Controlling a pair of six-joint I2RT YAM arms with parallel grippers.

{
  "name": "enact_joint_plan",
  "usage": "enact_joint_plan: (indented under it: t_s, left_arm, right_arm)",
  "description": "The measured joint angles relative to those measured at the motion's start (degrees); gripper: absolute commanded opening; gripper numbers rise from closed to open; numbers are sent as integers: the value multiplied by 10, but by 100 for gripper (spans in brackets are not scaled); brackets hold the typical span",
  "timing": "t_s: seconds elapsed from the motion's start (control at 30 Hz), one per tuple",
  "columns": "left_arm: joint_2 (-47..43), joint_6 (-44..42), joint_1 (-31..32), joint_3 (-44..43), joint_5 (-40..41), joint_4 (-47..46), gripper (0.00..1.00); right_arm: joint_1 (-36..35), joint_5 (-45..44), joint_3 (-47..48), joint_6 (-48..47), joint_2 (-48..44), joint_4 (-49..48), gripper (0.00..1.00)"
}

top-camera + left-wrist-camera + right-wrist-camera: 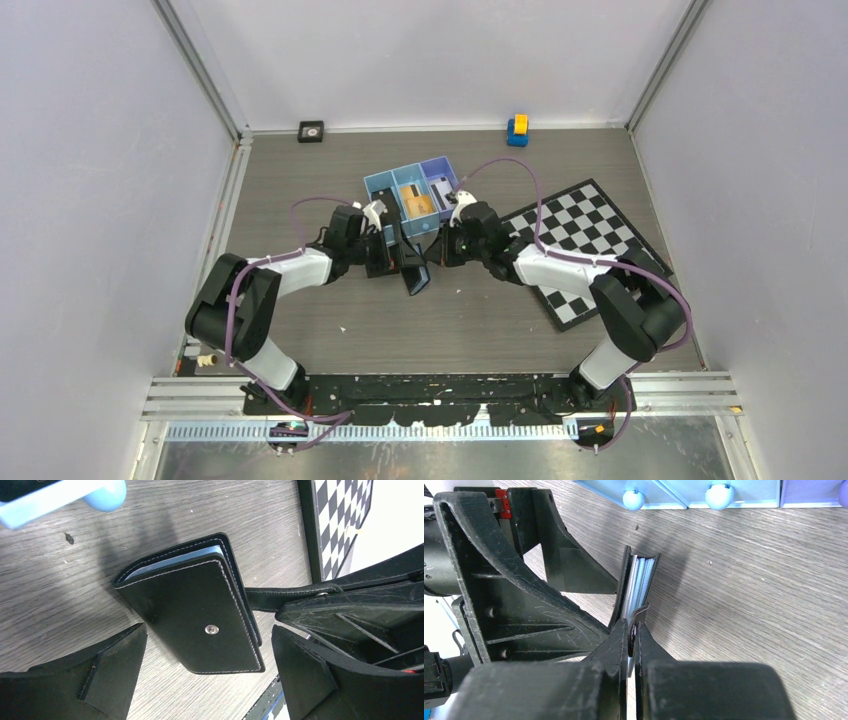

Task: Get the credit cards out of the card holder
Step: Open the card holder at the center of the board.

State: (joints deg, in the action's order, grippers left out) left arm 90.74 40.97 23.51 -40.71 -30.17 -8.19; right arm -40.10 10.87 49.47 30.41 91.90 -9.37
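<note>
The right gripper pinches only the strap tab of the closed wallet, held on edge near the blue tray, and with the left gripper spread wide around it, the wallet could swing, twist or slip free.

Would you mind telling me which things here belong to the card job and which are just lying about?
Job: card holder, its strap pinched by the right gripper; orange-gold card, lying in the blue tray.
Lying about: chequered board; yellow-and-blue toy; small black square.
</note>
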Motion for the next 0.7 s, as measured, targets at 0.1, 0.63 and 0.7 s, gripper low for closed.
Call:
enact_joint_plan:
  t_s: [0.1, 0.63, 0.7]
  left_arm:
    - [0, 6, 0, 2, -6, -6, 99]
    - [-35, -17, 0, 2, 62, 33, 47]
    - [-35, -20, -3, 2, 63, 33, 40]
  right_arm:
    - [-3, 1, -4, 0, -3, -4, 1]
    - [-6, -101, -26, 5, -38, 16, 0]
    - [-6, -114, -26, 7, -40, 17, 1]
